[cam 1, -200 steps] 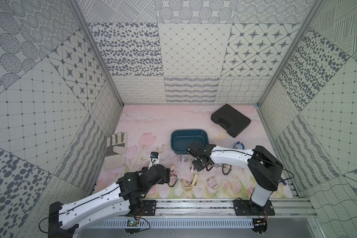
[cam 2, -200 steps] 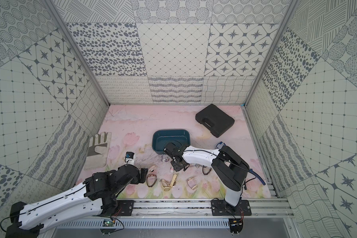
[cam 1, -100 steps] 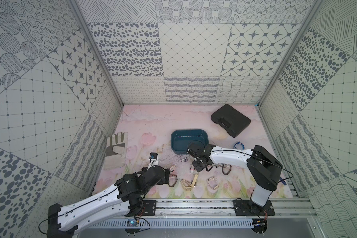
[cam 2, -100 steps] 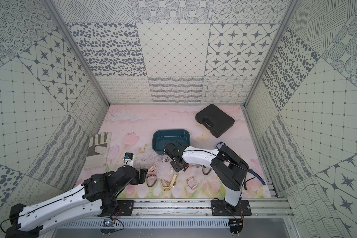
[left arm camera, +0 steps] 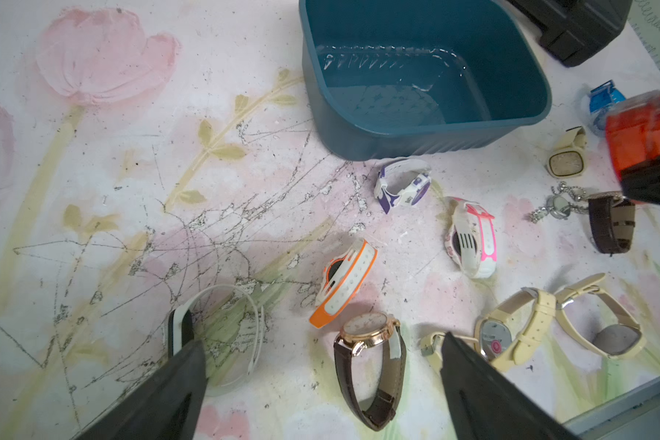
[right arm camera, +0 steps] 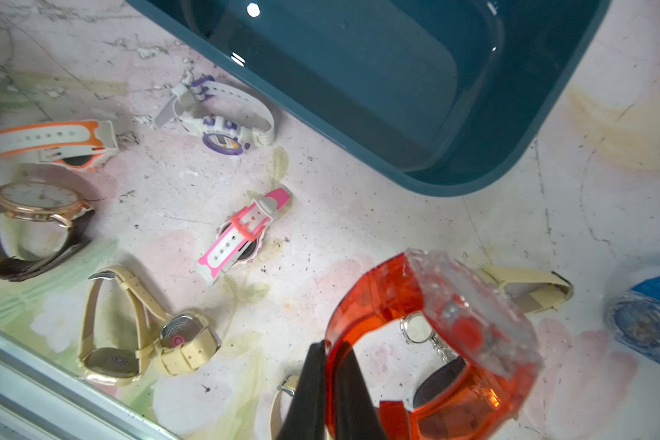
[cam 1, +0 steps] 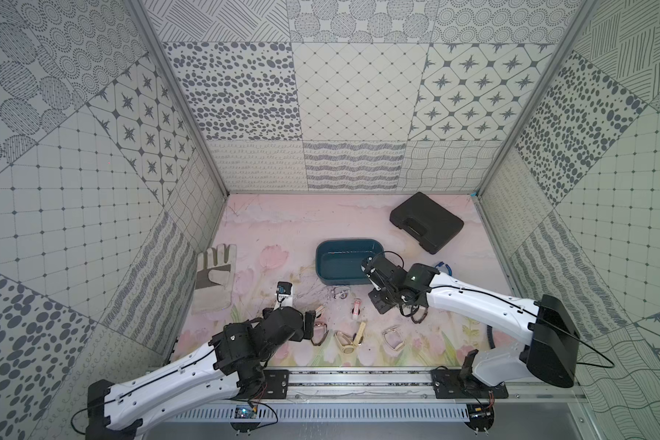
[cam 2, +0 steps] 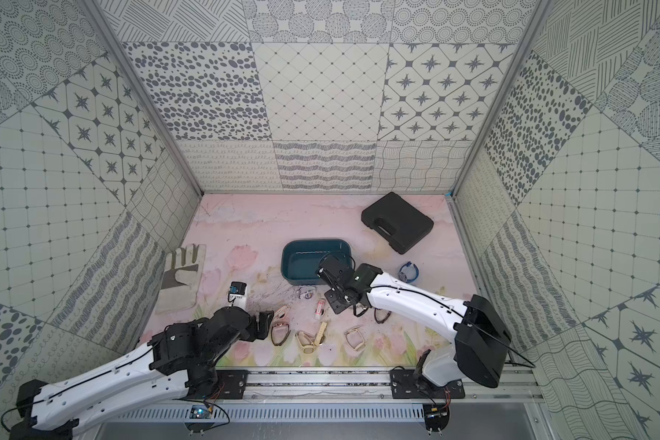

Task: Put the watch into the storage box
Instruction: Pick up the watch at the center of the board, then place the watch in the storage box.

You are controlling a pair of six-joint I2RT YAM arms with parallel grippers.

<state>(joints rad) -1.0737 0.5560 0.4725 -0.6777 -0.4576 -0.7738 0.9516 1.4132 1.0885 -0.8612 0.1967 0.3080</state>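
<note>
The storage box (cam 1: 342, 263) is a dark teal tub at the middle of the mat, empty, also seen in the left wrist view (left arm camera: 378, 141) and the right wrist view (right arm camera: 359, 76). A translucent orange-red watch (right arm camera: 393, 297) hangs just above the mat beside the tub's near right corner. My right gripper (right arm camera: 332, 348) is shut on its strap, and it shows in a top view (cam 1: 381, 301). The watch shows at the left wrist view's edge (left arm camera: 641, 129). My left gripper (left arm camera: 321, 343) is open, low over a brown-strapped gold watch (left arm camera: 366, 335).
Several other watches lie on the mat in front of the tub, among them a pink one (right arm camera: 241, 236), a purple one (right arm camera: 222, 133) and a blue one (cam 1: 443, 269). A black case (cam 1: 427, 223) lies at the back right and a glove (cam 1: 214, 278) on the left.
My right gripper's jaws have closed on the orange-red watch's strap. It has risen, and my left arm has hardly shifted.
</note>
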